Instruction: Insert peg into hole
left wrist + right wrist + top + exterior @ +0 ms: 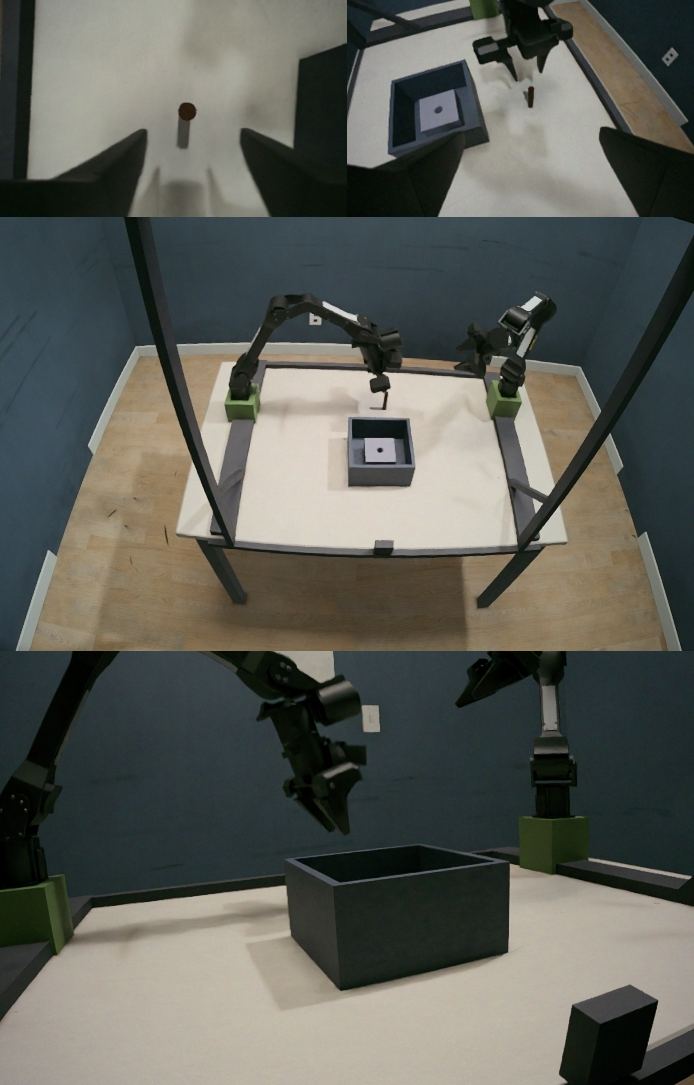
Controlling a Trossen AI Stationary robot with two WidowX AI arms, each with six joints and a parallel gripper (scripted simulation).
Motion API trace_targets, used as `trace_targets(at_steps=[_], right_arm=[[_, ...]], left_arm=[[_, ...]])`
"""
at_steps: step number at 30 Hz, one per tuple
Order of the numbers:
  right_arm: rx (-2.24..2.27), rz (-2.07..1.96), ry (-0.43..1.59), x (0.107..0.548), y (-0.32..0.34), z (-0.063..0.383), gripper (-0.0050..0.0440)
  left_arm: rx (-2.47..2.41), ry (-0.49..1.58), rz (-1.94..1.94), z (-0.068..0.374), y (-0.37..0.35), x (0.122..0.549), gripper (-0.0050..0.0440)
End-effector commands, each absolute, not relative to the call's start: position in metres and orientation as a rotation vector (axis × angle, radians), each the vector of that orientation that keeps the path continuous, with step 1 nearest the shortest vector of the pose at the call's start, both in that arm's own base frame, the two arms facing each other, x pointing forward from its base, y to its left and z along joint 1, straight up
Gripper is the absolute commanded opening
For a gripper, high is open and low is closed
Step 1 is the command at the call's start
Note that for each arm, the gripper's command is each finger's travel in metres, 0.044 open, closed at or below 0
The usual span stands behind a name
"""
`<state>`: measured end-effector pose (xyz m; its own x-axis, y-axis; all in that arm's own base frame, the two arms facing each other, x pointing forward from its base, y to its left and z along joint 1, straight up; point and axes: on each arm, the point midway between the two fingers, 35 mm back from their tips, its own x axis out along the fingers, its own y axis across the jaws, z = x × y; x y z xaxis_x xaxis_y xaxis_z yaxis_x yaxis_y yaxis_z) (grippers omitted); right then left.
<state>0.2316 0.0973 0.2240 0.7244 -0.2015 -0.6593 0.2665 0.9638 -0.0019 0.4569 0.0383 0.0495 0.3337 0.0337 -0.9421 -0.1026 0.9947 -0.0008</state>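
Note:
A small dark brown peg [384, 400] stands upright on the white table top, just behind the open dark box [380, 450]. A light grey plate [380, 450] with a round hole lies on the box floor. My left gripper [379, 387] hangs straight above the peg with its fingers apart and nothing between them. In the left wrist view the peg's top [187, 111] shows just above and between the fingertips. My right gripper [463, 355] is open and empty, raised high at the table's back right. The right wrist view shows the peg [531, 97], the box [434, 108] and the left gripper [526, 68].
Green arm bases [242, 403] [503, 402] stand at the back corners. Dark rails run along the table's sides, and a small dark block [606, 1034] sits at the front edge. Black frame posts [174, 370] rise around the table. In the exterior view the box wall [396, 912] hides the peg.

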Motion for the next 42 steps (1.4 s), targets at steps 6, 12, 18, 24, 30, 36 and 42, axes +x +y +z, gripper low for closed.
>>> trace_targets(at_steps=[6, 12, 18, 24, 30, 36, 42], right_arm=[[0.111, -0.253, 0.703, 0.232, 0.098, 0.230, 0.0440], [0.111, -0.253, 0.703, 0.232, 0.098, 0.230, 0.0440], [0.111, -0.253, 0.703, 0.232, 0.098, 0.230, 0.0440], [0.111, -0.253, 0.703, 0.232, 0.098, 0.230, 0.0440], [0.111, -0.253, 0.703, 0.232, 0.098, 0.230, 0.0440], [0.111, -0.253, 0.703, 0.232, 0.098, 0.230, 0.0440], [0.111, -0.253, 0.703, 0.232, 0.098, 0.230, 0.0440]], left_arm=[[-0.070, 1.191, 0.103, 0.058, 0.040, 0.463, 0.0170], [-0.068, 1.210, 0.101, 0.040, 0.041, 0.466, 0.0170], [-0.068, 1.204, 0.101, 0.025, 0.042, 0.473, 0.0170], [-0.068, 1.195, 0.101, 0.018, 0.043, 0.480, 0.0170], [-0.068, 1.195, 0.101, 0.009, 0.043, 0.483, 0.0170], [-0.068, 1.193, 0.099, 0.012, 0.042, 0.481, 0.0110], [-0.068, 1.193, 0.099, 0.012, 0.042, 0.481, 0.0090]])
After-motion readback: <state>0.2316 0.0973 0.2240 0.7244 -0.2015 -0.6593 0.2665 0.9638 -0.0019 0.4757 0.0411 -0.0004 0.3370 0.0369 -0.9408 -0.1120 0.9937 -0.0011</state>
